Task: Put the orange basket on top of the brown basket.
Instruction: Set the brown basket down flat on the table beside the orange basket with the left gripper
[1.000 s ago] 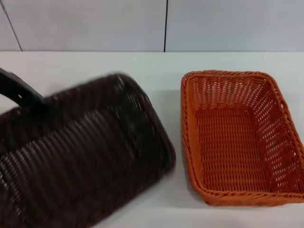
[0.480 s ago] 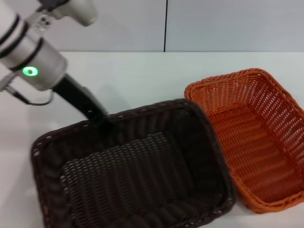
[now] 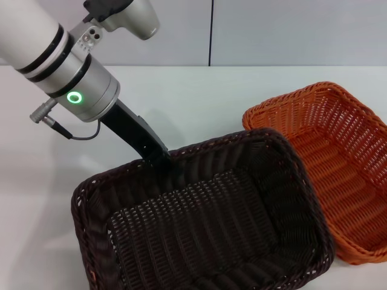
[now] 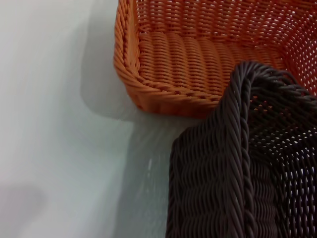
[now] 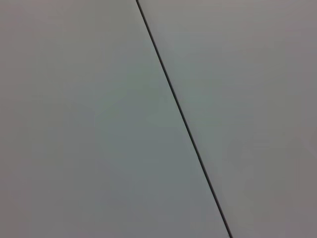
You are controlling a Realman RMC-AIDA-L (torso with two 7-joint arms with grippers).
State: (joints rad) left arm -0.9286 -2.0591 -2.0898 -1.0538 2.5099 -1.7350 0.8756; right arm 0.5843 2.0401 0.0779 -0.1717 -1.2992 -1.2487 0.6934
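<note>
The brown basket (image 3: 199, 229) fills the near middle of the table, open side up. My left gripper (image 3: 158, 156) reaches down from the upper left and is shut on its far braided rim. The orange basket (image 3: 344, 163) lies to its right, turned at an angle, and the brown basket's right corner overlaps the orange basket's left rim. The left wrist view shows that brown basket corner (image 4: 237, 173) in front of the orange basket (image 4: 208, 54). My right gripper is out of view, and its wrist view shows only a wall.
The white table (image 3: 199, 103) runs back to a pale panelled wall with a dark vertical seam (image 3: 211, 30). My left arm's silver wrist with a green light ring (image 3: 75, 97) hangs over the table's far left.
My left arm has swung in from the left carrying the brown basket rightward, from tilted to open side up. The orange basket has turned and shifted slightly right.
</note>
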